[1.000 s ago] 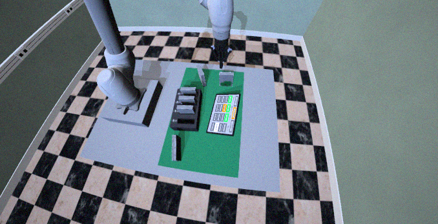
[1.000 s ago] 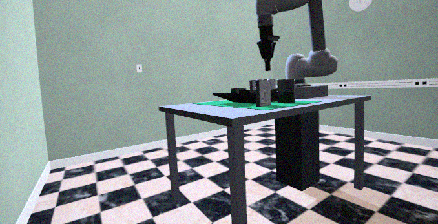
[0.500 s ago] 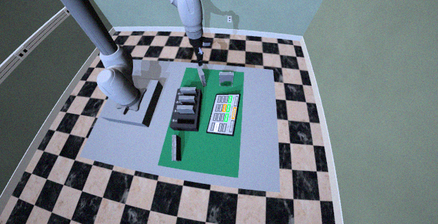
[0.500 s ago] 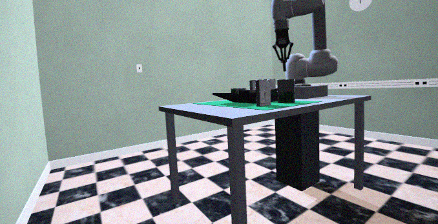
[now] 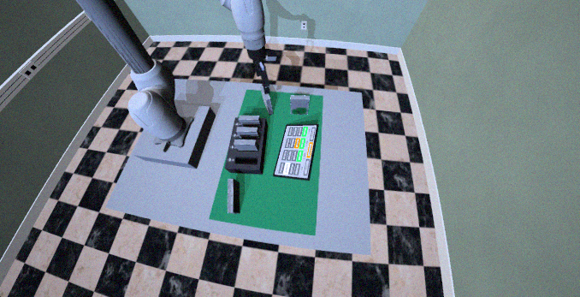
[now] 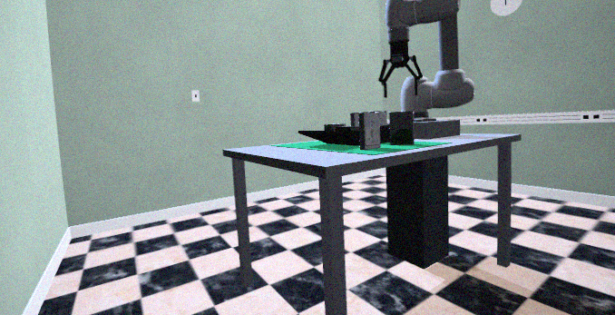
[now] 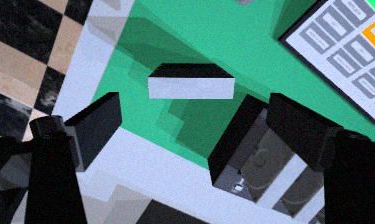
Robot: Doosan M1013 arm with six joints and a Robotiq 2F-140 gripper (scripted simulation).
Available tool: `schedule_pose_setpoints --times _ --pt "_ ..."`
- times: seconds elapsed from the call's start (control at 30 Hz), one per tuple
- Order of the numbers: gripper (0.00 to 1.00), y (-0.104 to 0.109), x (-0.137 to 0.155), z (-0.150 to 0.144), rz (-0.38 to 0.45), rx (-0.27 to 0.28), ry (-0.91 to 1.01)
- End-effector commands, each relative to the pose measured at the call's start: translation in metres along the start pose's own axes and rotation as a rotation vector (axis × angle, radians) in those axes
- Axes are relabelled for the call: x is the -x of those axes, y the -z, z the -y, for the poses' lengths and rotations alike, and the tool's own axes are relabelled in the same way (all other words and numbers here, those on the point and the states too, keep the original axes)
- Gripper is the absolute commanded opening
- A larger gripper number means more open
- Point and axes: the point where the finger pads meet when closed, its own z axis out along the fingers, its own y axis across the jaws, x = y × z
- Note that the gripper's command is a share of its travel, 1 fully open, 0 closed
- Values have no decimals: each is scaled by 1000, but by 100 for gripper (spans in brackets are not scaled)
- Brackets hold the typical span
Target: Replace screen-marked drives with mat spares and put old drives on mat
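Observation:
My gripper (image 5: pixel 266 89) (image 6: pixel 401 94) (image 7: pixel 194 108) is open and empty. It hangs above a standing drive (image 5: pixel 268 103) (image 6: pixel 402 128) (image 7: pixel 191 88), which shows between the fingers in the wrist view. A second drive (image 5: pixel 299 104) (image 6: pixel 370 131) stands on the mat to its right in the top view. A third drive (image 5: pixel 231 196) stands at the other end of the mat. The dock (image 5: pixel 229 168) (image 7: pixel 235 137) holds three drives (image 5: pixel 249 120) (image 5: pixel 246 131) (image 5: pixel 245 145); its bay (image 5: pixel 245 160) farthest from the gripper is empty. The screen (image 5: pixel 295 154) shows orange, green and white cells; its text is unreadable.
The green mat (image 5: pixel 274 205) (image 7: pixel 154 122) lies on the grey table (image 5: pixel 342 184) (image 6: pixel 290 155). The dock lies close beside the drive under my gripper, and the raised screen lies to the dock's right in the top view. The arm's base block (image 5: pixel 171 158) is beyond the mat's edge.

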Motion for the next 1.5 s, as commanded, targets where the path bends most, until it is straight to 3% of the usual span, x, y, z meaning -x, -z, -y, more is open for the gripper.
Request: schedule_pose_setpoints --times 0.0,0.9,1.47 --pt "89 1 0 0 -1 0 0" --pt "89 0 0 0 -1 0 0" --pt "89 -11 0 0 -1 0 0"
